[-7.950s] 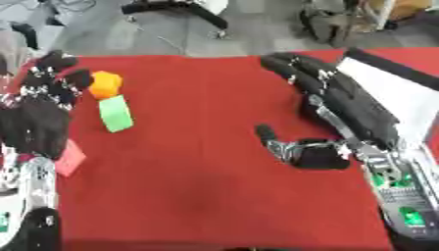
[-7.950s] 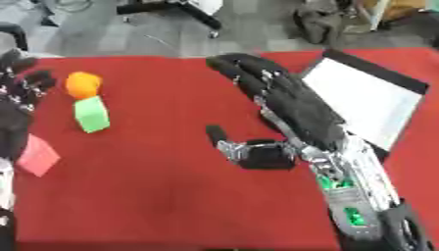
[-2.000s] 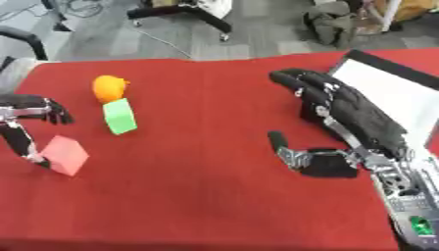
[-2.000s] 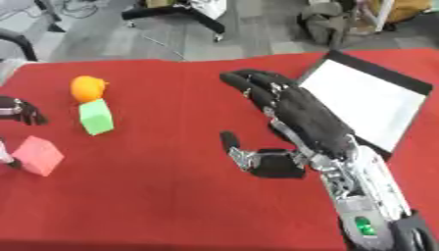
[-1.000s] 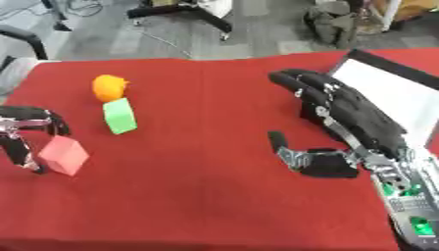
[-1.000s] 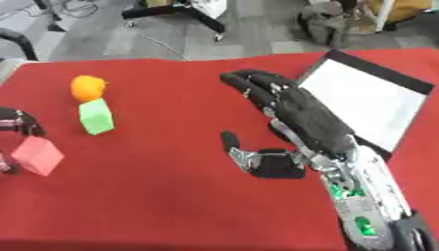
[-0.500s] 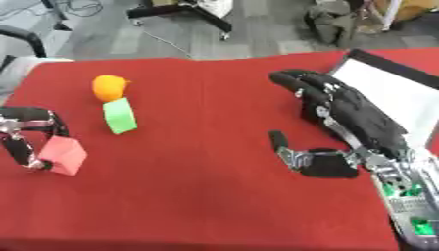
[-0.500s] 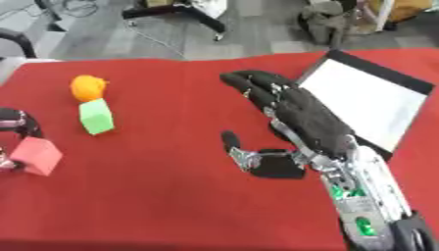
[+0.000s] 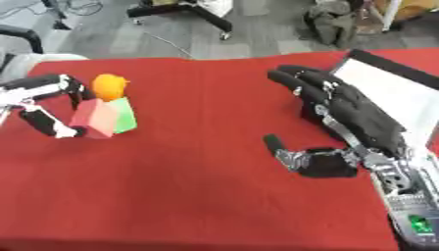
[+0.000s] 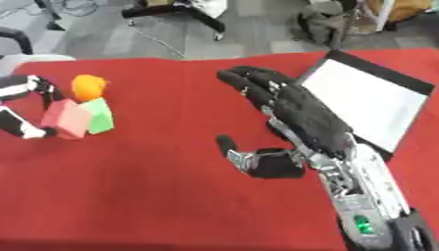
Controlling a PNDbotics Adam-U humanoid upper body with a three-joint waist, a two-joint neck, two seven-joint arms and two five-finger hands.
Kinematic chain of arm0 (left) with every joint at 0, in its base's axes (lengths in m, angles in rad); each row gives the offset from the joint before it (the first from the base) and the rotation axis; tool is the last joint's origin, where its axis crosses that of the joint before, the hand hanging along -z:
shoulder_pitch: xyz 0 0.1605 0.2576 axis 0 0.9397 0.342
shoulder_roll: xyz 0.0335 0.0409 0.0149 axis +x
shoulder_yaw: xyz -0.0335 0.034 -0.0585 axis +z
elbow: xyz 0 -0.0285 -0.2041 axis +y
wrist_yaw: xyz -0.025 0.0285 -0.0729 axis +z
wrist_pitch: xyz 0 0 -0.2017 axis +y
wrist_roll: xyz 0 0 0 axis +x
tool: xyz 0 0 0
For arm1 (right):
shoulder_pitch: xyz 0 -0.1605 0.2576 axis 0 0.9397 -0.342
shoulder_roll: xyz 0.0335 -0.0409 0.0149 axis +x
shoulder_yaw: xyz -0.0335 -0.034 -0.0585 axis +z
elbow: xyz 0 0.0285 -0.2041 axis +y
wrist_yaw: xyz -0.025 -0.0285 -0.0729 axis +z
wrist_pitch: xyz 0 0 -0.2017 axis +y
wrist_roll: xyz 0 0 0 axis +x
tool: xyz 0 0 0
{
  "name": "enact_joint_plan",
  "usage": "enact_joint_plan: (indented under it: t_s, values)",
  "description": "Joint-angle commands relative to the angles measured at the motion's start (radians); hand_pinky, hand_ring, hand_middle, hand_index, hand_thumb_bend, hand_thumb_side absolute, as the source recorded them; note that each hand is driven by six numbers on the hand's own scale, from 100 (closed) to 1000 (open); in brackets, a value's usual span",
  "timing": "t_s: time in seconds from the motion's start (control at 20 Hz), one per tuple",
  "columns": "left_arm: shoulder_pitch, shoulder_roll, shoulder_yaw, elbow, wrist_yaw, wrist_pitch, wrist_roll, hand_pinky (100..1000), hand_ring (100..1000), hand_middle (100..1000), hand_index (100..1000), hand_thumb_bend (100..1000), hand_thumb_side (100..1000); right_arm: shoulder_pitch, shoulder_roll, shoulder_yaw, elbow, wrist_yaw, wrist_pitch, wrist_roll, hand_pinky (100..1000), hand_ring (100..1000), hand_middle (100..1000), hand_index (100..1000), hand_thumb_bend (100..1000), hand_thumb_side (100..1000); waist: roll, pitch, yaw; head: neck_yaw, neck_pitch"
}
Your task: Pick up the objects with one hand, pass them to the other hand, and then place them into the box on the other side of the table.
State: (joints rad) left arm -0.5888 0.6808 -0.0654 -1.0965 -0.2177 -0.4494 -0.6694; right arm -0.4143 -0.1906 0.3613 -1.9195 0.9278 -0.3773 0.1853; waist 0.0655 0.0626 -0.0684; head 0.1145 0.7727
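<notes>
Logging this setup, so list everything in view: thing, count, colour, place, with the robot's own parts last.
Tablecloth: 1, red, covering the table.
Pink block: 1, pink, far left, pinched by the left hand.
Green block: 1, green, right behind the pink block.
Orange: 1, orange, just beyond the green block.
Box: 1, white inside with black rim, right edge.
Left hand: 1, white and black, left edge, curled on the pink block.
Right hand: 1, black, centre-right, fingers straight.

Grey floor (image 9: 257,34) beyond the table, with a black chair base (image 9: 184,10).
</notes>
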Motion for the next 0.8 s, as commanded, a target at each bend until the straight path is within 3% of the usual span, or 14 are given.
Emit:
enact_joint_plan:
  t_s: [0.05,0.2,0.25,0.3,0.55,0.8]
  values:
    - [-0.030,-0.033,0.012,-0.063,0.195,-0.082,-0.223,775,516,481,629,175,100,-0.045,-0.030,0.017,-0.040,0.013,-0.016,-0.033,944,980,918,1000,369,410,-0.003,-0.013,0.000,-0.007,-0.003]
    - [-0.041,-0.106,-0.014,-0.101,0.325,0.004,-0.236,781,505,472,616,145,100,-0.106,-0.061,0.046,-0.056,0.044,-0.046,-0.046,984,1000,954,1000,444,356,-0.006,-0.014,0.001,-0.017,-0.003]
    - [-0.044,-0.131,-0.025,-0.114,0.367,0.035,-0.237,784,504,470,615,175,117,-0.128,-0.069,0.056,-0.061,0.056,-0.056,-0.048,988,1000,960,1000,481,344,-0.007,-0.014,0.002,-0.020,-0.003]
    - [-0.048,-0.152,-0.037,-0.129,0.408,0.066,-0.237,785,503,471,613,138,114,-0.147,-0.076,0.066,-0.064,0.067,-0.065,-0.051,990,1000,962,1000,477,328,-0.008,-0.013,0.002,-0.023,-0.003]
    - [-0.065,-0.234,-0.092,-0.204,0.575,0.218,-0.238,792,502,471,611,131,142,-0.210,-0.083,0.105,-0.062,0.101,-0.085,-0.090,979,991,956,1000,492,291,-0.010,-0.007,0.009,-0.035,-0.003]
    - [-0.095,-0.266,-0.170,-0.290,0.696,0.341,-0.238,795,508,477,617,133,158,-0.230,-0.069,0.135,-0.029,0.122,-0.101,-0.112,974,984,953,1000,480,296,-0.012,-0.002,0.015,-0.047,-0.003]
